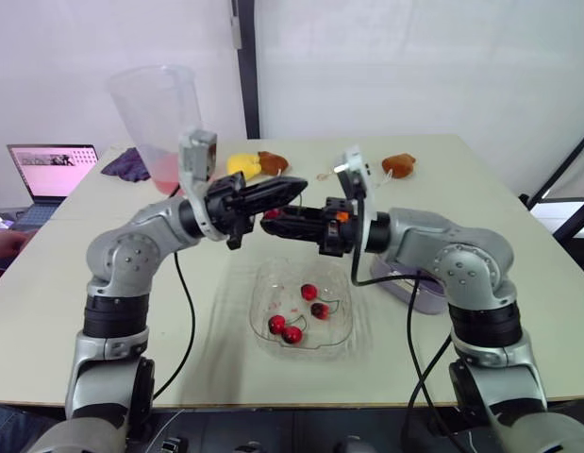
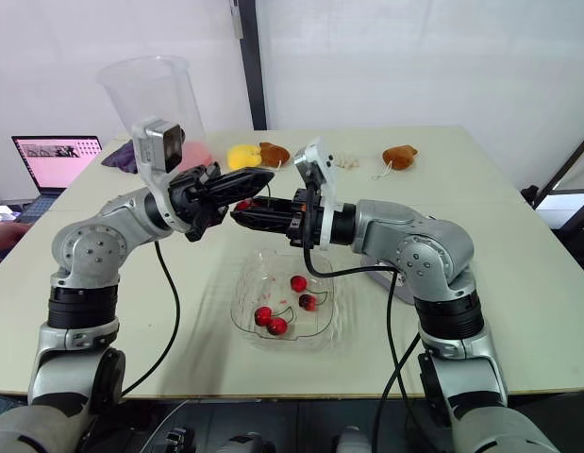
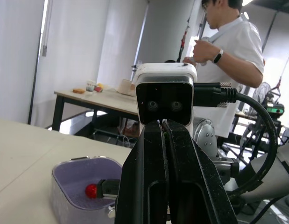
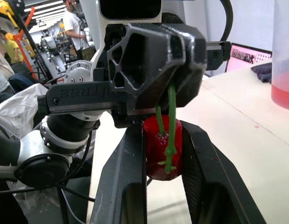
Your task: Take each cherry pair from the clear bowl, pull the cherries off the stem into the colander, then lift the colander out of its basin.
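Bowl (image 1: 273,274) holds four cherries (image 1: 308,292); right pincer (image 4: 163,140), one cherry (image 4: 156,161).

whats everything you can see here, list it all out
clear bowl: one, clear, front centre of the table
cherries: four, red, in the clear bowl
held cherry: one, red, between the right tool's fingers
stem: one, green, from the held cherry into the left tool
basin: one, lavender, under the right arm
loose cherry: one, red, inside the basin
tall cup: one, clear with pink liquid, far left
cloth: one, purple, beside the tall cup
yellow item: one, far centre
brown items: two, far side
laptop: one, pink screen, left of the table
people: several, white and yellow shirts, background
left tool: black, shut on the stem
right tool: black, shut on the held cherry
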Available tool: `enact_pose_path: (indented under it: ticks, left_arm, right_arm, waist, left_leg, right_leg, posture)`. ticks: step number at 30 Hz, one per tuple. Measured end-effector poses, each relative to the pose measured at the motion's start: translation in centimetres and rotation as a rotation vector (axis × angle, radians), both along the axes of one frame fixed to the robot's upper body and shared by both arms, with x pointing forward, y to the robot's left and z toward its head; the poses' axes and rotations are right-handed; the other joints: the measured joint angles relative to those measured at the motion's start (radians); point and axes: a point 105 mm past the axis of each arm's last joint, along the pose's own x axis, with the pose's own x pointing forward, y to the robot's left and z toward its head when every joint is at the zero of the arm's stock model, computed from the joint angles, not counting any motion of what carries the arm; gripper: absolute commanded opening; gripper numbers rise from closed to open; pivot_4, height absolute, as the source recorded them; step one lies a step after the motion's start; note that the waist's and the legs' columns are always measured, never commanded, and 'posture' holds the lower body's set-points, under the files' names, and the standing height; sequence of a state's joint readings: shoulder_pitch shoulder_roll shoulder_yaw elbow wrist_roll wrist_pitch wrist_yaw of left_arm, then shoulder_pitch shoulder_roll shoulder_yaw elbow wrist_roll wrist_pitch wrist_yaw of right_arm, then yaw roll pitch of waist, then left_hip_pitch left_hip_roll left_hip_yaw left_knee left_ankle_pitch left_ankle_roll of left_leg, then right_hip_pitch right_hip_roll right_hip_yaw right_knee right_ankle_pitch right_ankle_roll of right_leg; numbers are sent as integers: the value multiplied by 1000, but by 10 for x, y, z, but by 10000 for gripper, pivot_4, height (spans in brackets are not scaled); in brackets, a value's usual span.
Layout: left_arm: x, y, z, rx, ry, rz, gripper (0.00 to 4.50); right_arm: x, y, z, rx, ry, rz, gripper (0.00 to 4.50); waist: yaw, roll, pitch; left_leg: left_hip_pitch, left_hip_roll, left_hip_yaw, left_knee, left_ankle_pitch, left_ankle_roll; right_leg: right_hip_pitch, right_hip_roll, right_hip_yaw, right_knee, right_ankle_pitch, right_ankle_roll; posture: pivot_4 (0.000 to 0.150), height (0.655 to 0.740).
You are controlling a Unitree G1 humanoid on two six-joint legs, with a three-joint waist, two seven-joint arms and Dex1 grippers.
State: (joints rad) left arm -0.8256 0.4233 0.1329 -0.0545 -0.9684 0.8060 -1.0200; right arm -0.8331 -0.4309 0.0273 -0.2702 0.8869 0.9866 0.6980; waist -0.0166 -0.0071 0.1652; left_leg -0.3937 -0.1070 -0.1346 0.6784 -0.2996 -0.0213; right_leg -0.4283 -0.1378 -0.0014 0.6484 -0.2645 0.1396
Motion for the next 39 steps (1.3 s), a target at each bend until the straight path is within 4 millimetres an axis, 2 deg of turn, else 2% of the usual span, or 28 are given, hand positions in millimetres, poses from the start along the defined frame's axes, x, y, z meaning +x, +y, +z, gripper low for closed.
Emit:
enact_pose_path:
  ticks: [2, 6, 9, 12, 15, 19, 22, 24, 27, 29, 32, 35, 37, 38, 39]
  left_arm:
    - [0, -1, 0, 1, 1, -1, 0]
    - [0, -1, 1, -5, -7, -4, 0]
    - [-1, -2, 1, -9, -8, -10, 0]
    - [-1, -3, 1, -9, -8, -11, 0]
    - [-1, -2, 0, -7, -8, -8, 0]
    - [-1, -1, -3, -4, 1, -1, 0]
    - [0, 4, -9, 12, 13, 18, 0]
    - [0, 5, -12, 45, 10, 31, 0]
    - [0, 4, -18, 93, 6, 33, 0]
    - [1, 7, -21, 109, 13, 46, 0]
    - [2, 11, -27, 119, 30, 59, 0]
    - [2, 11, -27, 126, 22, 72, 0]
    - [3, 11, -27, 129, 18, 89, 0]
    - [4, 11, -26, 129, 18, 97, 0]
    - [5, 12, -26, 128, 19, 107, 0]
  right_arm:
    - [0, -6, -9, -46, 13, -7, 8322]
    - [5, -25, -42, -194, 75, -61, 8322]
    - [6, -39, -48, -246, 80, -86, 8322]
    - [7, -55, -45, -263, 70, -122, 8322]
    - [15, -86, -34, -302, 25, -233, 8322]
    - [29, -143, -25, -388, -26, -430, 8322]
    - [38, -186, -36, -527, -40, -557, 8322]
    - [42, -199, -49, -613, -43, -572, 8322]
    - [50, -214, -72, -736, -60, -585, 19221]
    - [53, -222, -83, -785, -55, -591, 28391]
    - [54, -231, -87, -816, -51, -598, 43627]
    - [53, -230, -82, -799, -59, -587, 44777]
    - [51, -229, -71, -751, -64, -581, 44777]
    - [49, -225, -60, -696, -64, -571, 44777]
    - [45, -214, -40, -608, -73, -537, 44777]
  waist:
    - [1, 0, 0]
    - [2, 0, 0]
    - [2, 0, 0]
    - [3, 0, 0]
    - [8, 0, 0]
    - [6, 0, 0]
    - [4, 0, 0]
    - [0, 0, 0]
    - [0, 0, 0]
    - [2, 0, 0]
    - [6, 0, 1]
    - [6, 0, 1]
    - [6, 0, 1]
    - [5, 0, 1]
    - [4, 2, 2]
  left_leg:
    - [0, 0, 0, 0, 0, 0]
    - [0, 0, 0, 0, 0, 0]
    - [0, 0, 0, 0, 0, 0]
    - [0, 0, 0, 0, 0, 0]
    - [-1, 0, 0, 0, 0, 1]
    - [0, 0, 1, 0, 0, 1]
    - [0, 0, 2, 0, -1, 1]
    - [0, 1, 2, 0, -1, 1]
    - [0, 1, 3, -1, -1, 1]
    - [0, 1, 3, -1, -1, 1]
    - [0, 1, 3, 0, -1, 1]
    - [0, 1, 3, 0, -1, 1]
    - [0, 1, 3, 0, -1, 1]
    - [0, 1, 3, 0, -1, 1]
    - [0, 1, 3, 0, -1, 1]
  right_leg:
    - [0, 0, 0, 0, 0, 0]
    - [0, 0, 0, 0, 0, 0]
    - [0, 0, 0, 0, 0, 0]
    - [0, 0, 0, -1, 0, 0]
    - [1, 0, 0, -1, 0, 0]
    - [1, 0, 0, -1, 0, 0]
    - [1, 0, 0, -1, 0, 0]
    - [0, 1, 0, -1, 0, 0]
    - [0, 1, 1, -1, 0, 0]
    - [0, 1, 1, -1, 0, 0]
    - [0, 1, 1, -1, 0, 0]
    - [0, 1, 1, -1, 0, 0]
    - [0, 1, 1, -2, 0, 0]
    - [0, 1, 1, -1, 0, 0]
    - [0, 0, 1, -2, 0, 0]
  posture:
    - [1500, 7400]
    - [1500, 7400]
    - [1500, 7400]
    - [1500, 7400]
    - [1500, 7400]
    - [1500, 7400]
    - [1500, 7400]
    - [1500, 7400]
    - [1500, 7400]
    - [1500, 7400]
    - [1500, 7400]
    - [1500, 7400]
    - [1500, 7400]
    - [1500, 7400]
    - [1500, 7400]
